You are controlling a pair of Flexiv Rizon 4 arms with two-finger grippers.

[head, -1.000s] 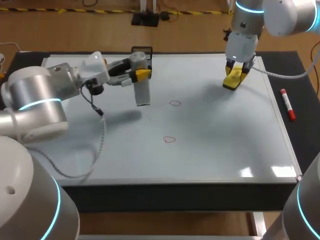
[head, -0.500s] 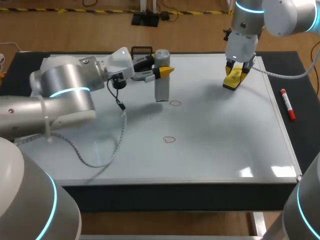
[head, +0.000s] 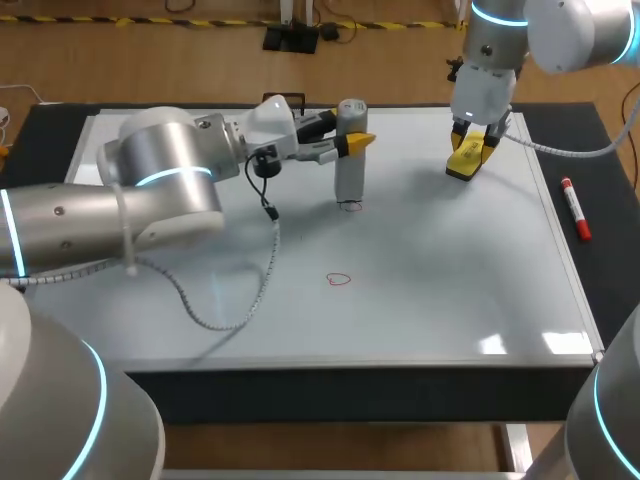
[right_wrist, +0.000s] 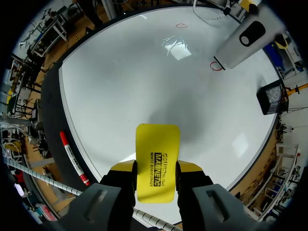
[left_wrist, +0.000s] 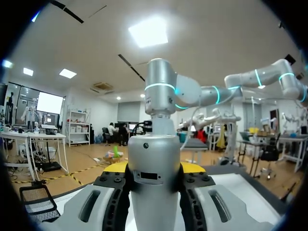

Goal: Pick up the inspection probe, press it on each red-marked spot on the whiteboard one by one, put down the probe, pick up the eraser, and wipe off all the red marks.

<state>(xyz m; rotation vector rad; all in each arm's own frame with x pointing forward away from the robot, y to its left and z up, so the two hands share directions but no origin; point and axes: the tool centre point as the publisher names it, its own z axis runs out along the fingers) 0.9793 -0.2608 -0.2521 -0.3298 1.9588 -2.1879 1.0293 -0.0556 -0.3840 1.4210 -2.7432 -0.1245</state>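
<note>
On the whiteboard: a far mark and a near mark, both red, none wiped off yet
Probe: upright, its tip just above the far mark
Left fingers: pinching the probe from both sides
Right fingers: pinching the yellow eraser (up by the far right corner)
Near mark: I think it needs its press next
Left to do: press both marks, put the probe down, then wipe both marks

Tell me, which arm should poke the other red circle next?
Left. The left fingers grip the probe, its tip just above the far red mark, with the near red mark nearer the front of the board. The right fingers hold only the eraser.
</note>
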